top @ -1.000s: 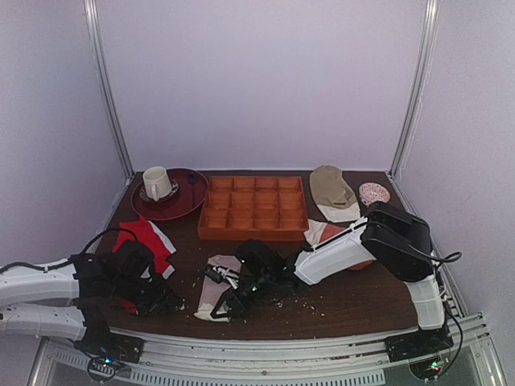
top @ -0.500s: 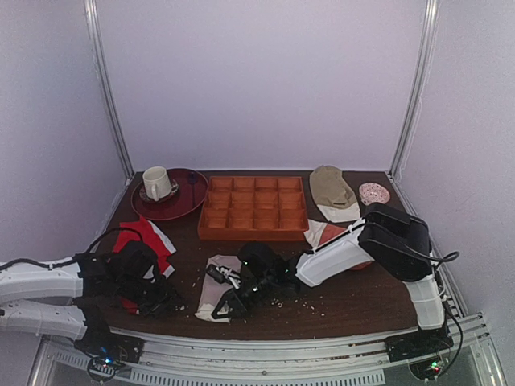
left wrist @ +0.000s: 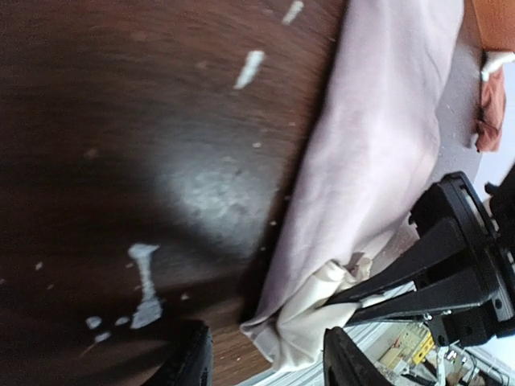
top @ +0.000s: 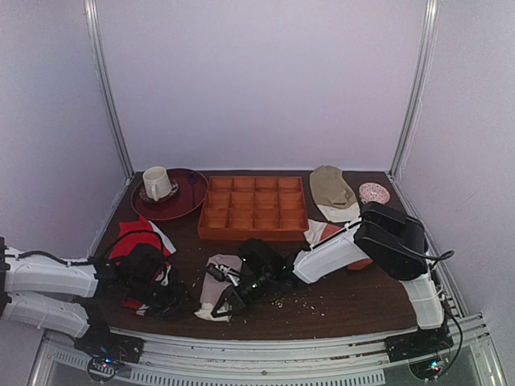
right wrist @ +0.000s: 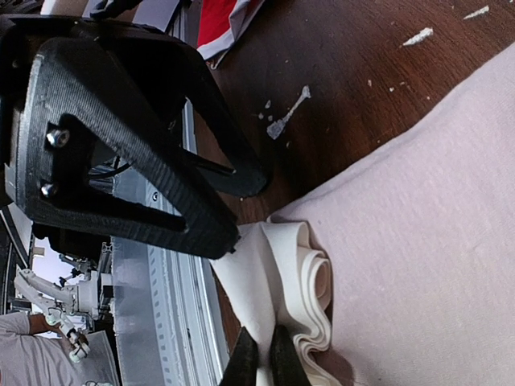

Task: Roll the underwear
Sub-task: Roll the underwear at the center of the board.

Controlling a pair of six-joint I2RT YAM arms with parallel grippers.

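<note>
Nearest the front rail, lower centre of the overhead frame: pinkish-beige cloth underwear with a wide white waistband [top: 214, 288], lying on the dark brown wooden table [top: 354, 301] with its near corner close to the table's edge. At that corner the waistband [right wrist: 299, 283] is turned over itself in a few loose layers and the rest lies flat, so the roll is judged barely begun. Right gripper [right wrist: 259, 360], bottom centre of its own wrist view: fingers pinched together on the waistband fold, holding the underwear. Left gripper [left wrist: 269, 363], bottom edge of its wrist view: fingers spread wide and holding nothing, with the cloth corner just ahead of the gap. Handling note, as a judgement: the free fingers should take the waistband's other end rather than crowd the pinched corner. Both ends should then turn together, low against the wood and away from the rail, each turn kept snug so the bundle does not cone or slacken. Scattered white flecks [left wrist: 249, 68] could get wrapped in. Middle left: red garment with white trim [top: 143, 237]. Middle right, partly under the right arm: rust-orange garment [top: 334, 233]. Centre, farther back: orange tray of square compartments [top: 253, 207]. Upper left: white mug [top: 155, 182] on a dark red plate [top: 189, 201]. Upper right: olive-tan garment with a pale band [top: 331, 189] and a small speckled bowl [top: 374, 194].
</note>
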